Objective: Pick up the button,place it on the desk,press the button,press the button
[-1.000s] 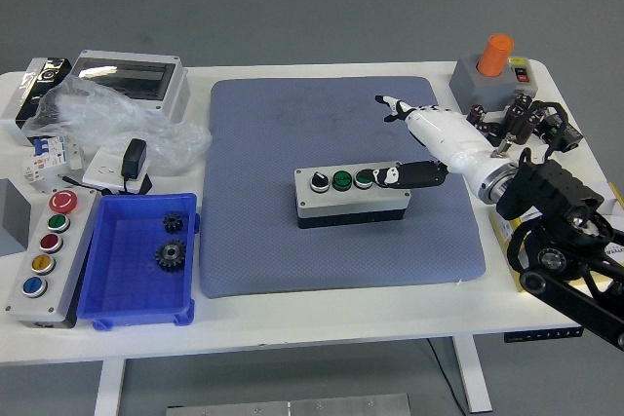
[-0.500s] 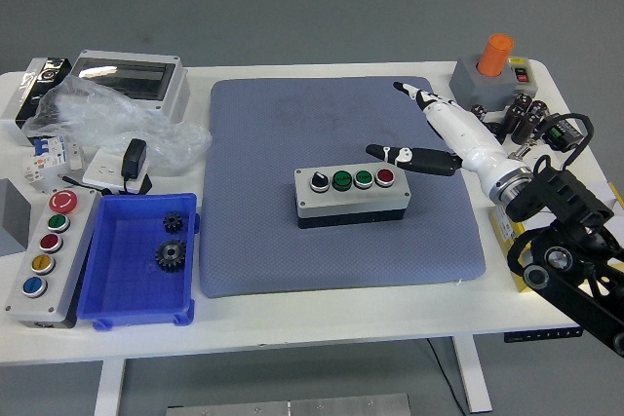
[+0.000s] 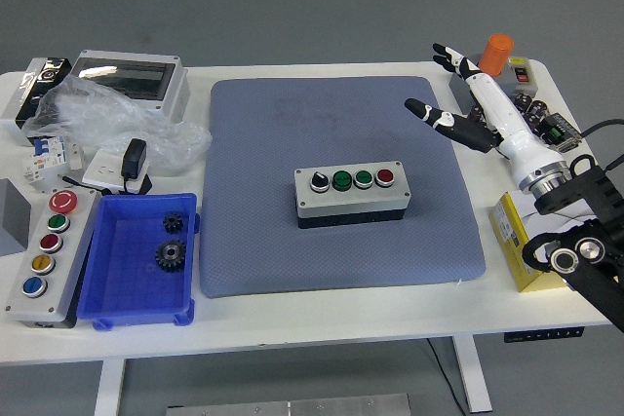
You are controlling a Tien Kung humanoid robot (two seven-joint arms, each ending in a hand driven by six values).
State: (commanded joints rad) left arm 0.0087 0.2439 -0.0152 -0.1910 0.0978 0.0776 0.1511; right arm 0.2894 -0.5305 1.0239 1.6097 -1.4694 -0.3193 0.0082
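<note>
Grey rectangular button box (image 3: 352, 195) with four coloured caps is seen at centre frame on the blue mat (image 3: 263, 143).
It is judged rigid and moderately heavy, best gripped across its long sides; the right hand (image 3: 468, 109) is held at upper right, fingers (image 3: 427, 110) spread, nothing held.

Button box (image 3: 352, 196): matt grey plastic-looking housing, dark base, glossy caps in green and red. Mat (image 3: 292, 241): blue-grey, cloth-like, fine woven texture, matt. Table (image 3: 322, 323): smooth white top, slight sheen. Blue bin (image 3: 105, 289): smooth glossy plastic; the gears (image 3: 171, 254) inside look like dark metal. Clear bag (image 3: 107, 124): crinkled, shiny plastic film. Right hand (image 3: 468, 114): smooth white shell, black fingertips, hard plastic look. Yellow box (image 3: 517, 241): looks like printed cardboard. Orange cap (image 3: 497, 51): smooth plastic.
</note>
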